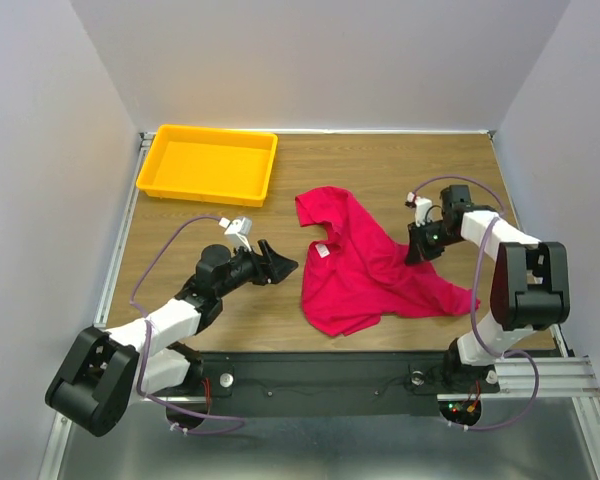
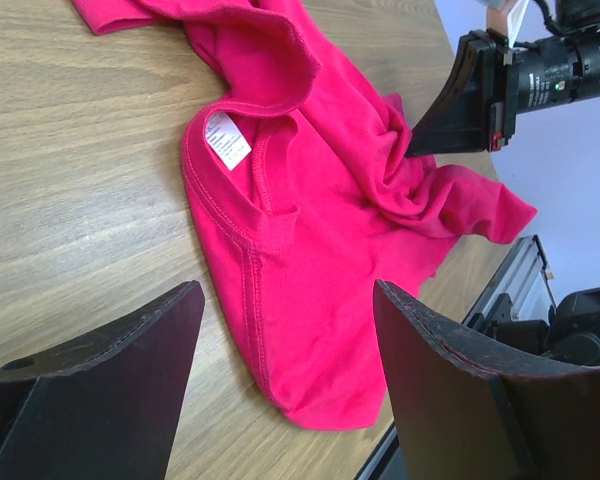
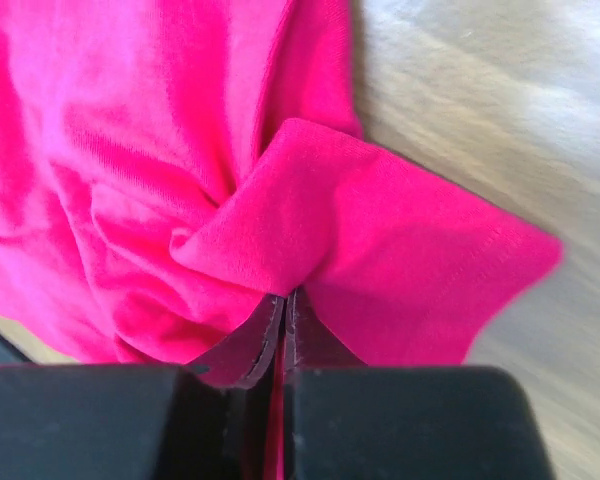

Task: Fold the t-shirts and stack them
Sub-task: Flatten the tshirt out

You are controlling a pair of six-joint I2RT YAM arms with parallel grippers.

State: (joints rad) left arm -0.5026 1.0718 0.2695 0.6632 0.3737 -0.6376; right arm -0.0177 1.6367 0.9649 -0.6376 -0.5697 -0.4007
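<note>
One crimson-pink t-shirt (image 1: 365, 265) lies crumpled on the wooden table, its white neck label (image 1: 322, 250) facing up. My left gripper (image 1: 280, 262) is open and empty, just left of the shirt and a little above the table. In the left wrist view the shirt (image 2: 310, 260) lies ahead between the spread fingers. My right gripper (image 1: 417, 250) is shut on a bunched fold at the shirt's right side. In the right wrist view the cloth (image 3: 280, 230) is pinched between the closed fingertips.
A yellow plastic tray (image 1: 208, 163) stands at the back left of the table. The metal rail (image 1: 380, 375) with the arm bases runs along the near edge. Grey walls close in the left, right and back.
</note>
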